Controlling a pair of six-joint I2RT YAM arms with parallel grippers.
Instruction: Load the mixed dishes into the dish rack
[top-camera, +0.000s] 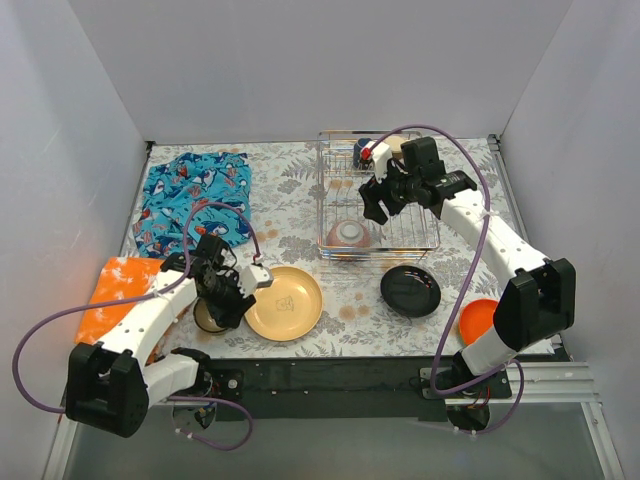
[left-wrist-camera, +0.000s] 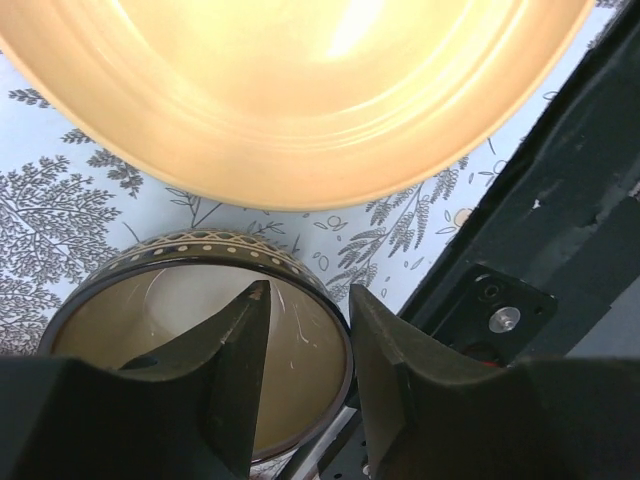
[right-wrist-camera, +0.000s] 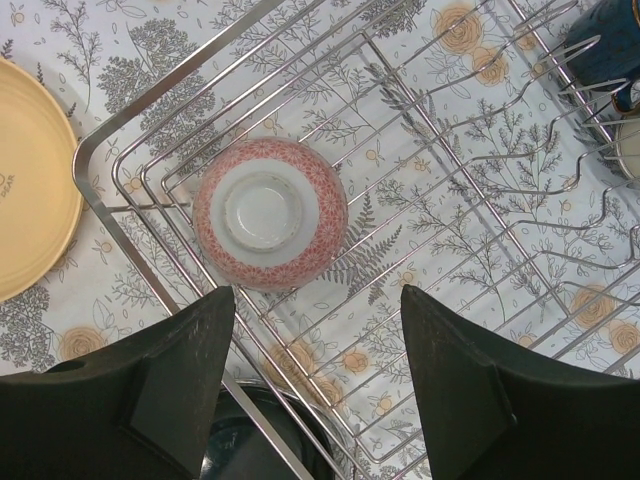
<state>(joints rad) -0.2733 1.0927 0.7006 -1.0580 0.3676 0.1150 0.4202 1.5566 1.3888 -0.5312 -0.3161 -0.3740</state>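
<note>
Left fingers (left-wrist-camera: 235, 360) are slightly spread astride the near rim of the dark brown bowl (left-wrist-camera: 110, 320), one inside and one outside. The bowl sits on the desk (left-wrist-camera: 60, 200) beside the yellow plate (left-wrist-camera: 300, 100). Right fingers (right-wrist-camera: 190, 350) are spread wide and empty above the dish rack (right-wrist-camera: 470, 190), which holds an upturned patterned bowl (right-wrist-camera: 270, 212) and a blue mug (right-wrist-camera: 610, 45).
</note>
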